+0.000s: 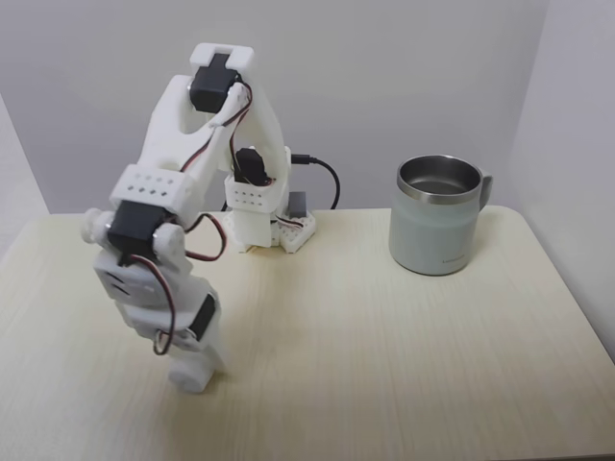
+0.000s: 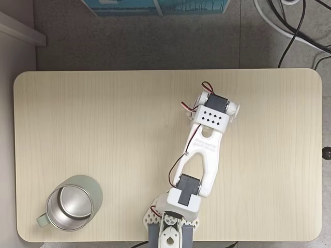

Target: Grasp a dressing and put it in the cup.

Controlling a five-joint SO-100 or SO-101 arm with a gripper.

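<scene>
Reaching down hard, the white 3D-printed plastic arm folds at the elbow and plants its tool (image 1: 195,373) right at the surface of the pale wood-grain worktop (image 1: 384,365), low on the left in the fixed view from the front. That steep, nose-down pose reads like a pick attempt: the wrist is stacked above the tip so the fingers can close around something small lying flat. But the small white gauze roll, the dressing, is not something I can pick out; if it is there, the tool's own white body is hiding it, and from above the wrist block (image 2: 213,117) covers the spot too. Whether the fingers are spread, pressed together or pinching the roll, I cannot tell.

Over to the container. The large pale grey-green insulated mug with the shiny steel rim (image 1: 439,217) stands upright, well apart from the tool, handle turned away from the arm. Looking from above into its steel interior (image 2: 70,202), the bottom gleams bare: nothing inside yet. My read is that the delivery step is not yet done, with a long swing across the worktop needed to get there.
</scene>
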